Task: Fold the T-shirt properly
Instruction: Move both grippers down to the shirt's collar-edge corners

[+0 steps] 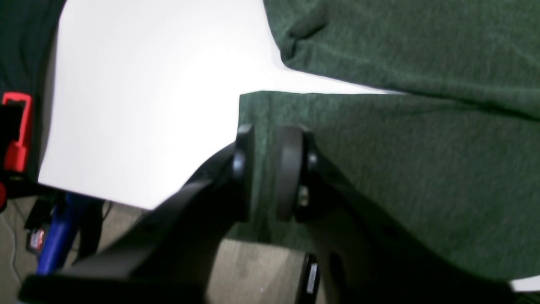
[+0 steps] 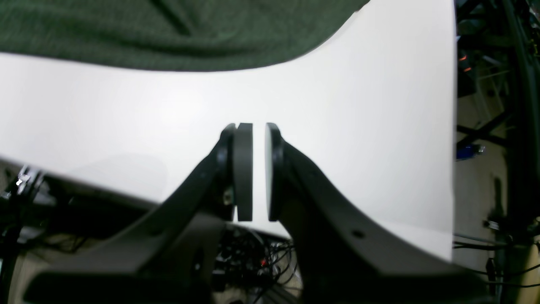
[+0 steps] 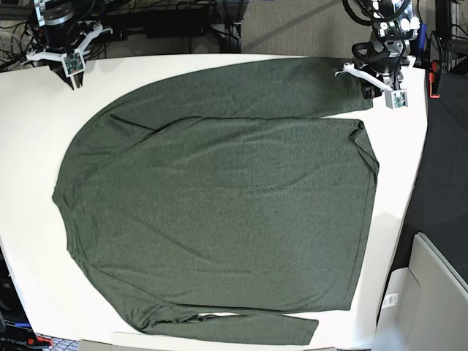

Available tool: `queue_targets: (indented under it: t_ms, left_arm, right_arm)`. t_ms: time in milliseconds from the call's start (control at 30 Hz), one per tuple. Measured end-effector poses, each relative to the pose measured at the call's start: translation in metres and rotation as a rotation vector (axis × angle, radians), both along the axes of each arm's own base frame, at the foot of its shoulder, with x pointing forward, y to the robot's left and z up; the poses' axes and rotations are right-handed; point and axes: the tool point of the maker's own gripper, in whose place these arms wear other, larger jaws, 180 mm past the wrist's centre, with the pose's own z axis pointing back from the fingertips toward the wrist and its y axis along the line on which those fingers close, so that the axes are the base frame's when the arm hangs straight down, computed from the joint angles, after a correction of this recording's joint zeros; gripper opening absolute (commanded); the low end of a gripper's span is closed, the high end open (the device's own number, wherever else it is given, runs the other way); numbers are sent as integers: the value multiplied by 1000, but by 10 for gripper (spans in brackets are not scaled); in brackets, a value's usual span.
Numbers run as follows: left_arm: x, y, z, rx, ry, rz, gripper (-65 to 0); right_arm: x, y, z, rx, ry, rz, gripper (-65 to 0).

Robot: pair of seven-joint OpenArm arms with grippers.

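The dark olive T-shirt [image 3: 219, 197] lies flat on the white table [image 3: 29, 146], body spread wide. One long sleeve [image 3: 278, 80] runs along the far edge and the other [image 3: 241, 325] along the near edge. My left gripper [image 1: 268, 135] is at the far sleeve's cuff [image 1: 261, 109], jaws slightly apart, with the cuff fabric showing in the gap; in the base view the left gripper [image 3: 365, 79] is at the far right. My right gripper [image 2: 258, 126] hovers over bare table short of the shirt's edge [image 2: 168, 33], pads nearly together and holding nothing; in the base view the right gripper [image 3: 73, 66] is at the far left corner.
The table edge [image 1: 93, 194] runs close under the left gripper, with a red clamp [image 1: 17, 135] beside it. Cables [image 2: 253, 261] hang below the table near the right gripper. A black surface [image 3: 446, 161] and a pale box [image 3: 431, 292] flank the table's right side.
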Motion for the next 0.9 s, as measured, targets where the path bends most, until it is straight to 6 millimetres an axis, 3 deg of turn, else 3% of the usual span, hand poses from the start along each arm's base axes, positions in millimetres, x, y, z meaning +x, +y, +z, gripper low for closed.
queue_targets:
  t_ms: [133,300,567,900]
  left_arm:
    - [2,0,0,-2,1,-1,-434]
    - [3,-1,0,-3,1,-1,-388]
    - [13,10,-10,12,16,-5,-382]
    - [8,1,-28,-52,49,-44,-382]
  right_arm:
    - [8,-3,1,-5,-5,-14,-600]
    - [21,-9,3,-17,-5,-50,-600]
    - [30,-10,7,-17,-27,-56,-600]
    - [30,-10,7,-17,-26,-56,-600]
